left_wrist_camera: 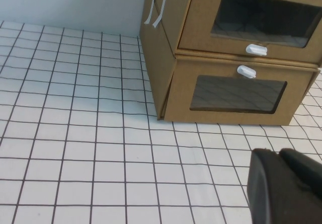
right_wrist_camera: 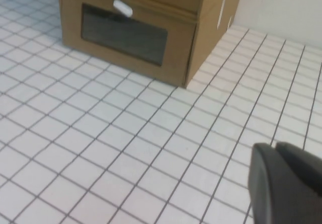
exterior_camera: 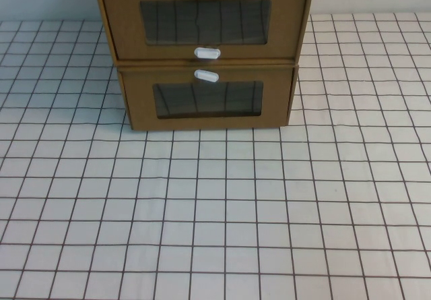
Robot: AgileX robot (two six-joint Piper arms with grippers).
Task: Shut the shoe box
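Observation:
The shoe box (exterior_camera: 128, 30) is the upper of two stacked brown cardboard boxes at the far middle of the table. Its white pull (exterior_camera: 207, 53) sits below its clear window. Its front panel stands a little forward of the box beneath, and I cannot tell how far it is pushed in. The left wrist view shows the shoe box (left_wrist_camera: 201, 27) from the left. My left gripper (left_wrist_camera: 278, 153) hangs shut over bare table, well short of it. My right gripper (right_wrist_camera: 275, 146) is shut too, far from the boxes. Neither gripper shows in the high view.
The lower box (exterior_camera: 205, 121) has its white pull (exterior_camera: 206, 76) above its window. A white cloth with a dark grid (exterior_camera: 215, 212) covers the table. A pale wall (left_wrist_camera: 75, 2) stands behind the boxes.

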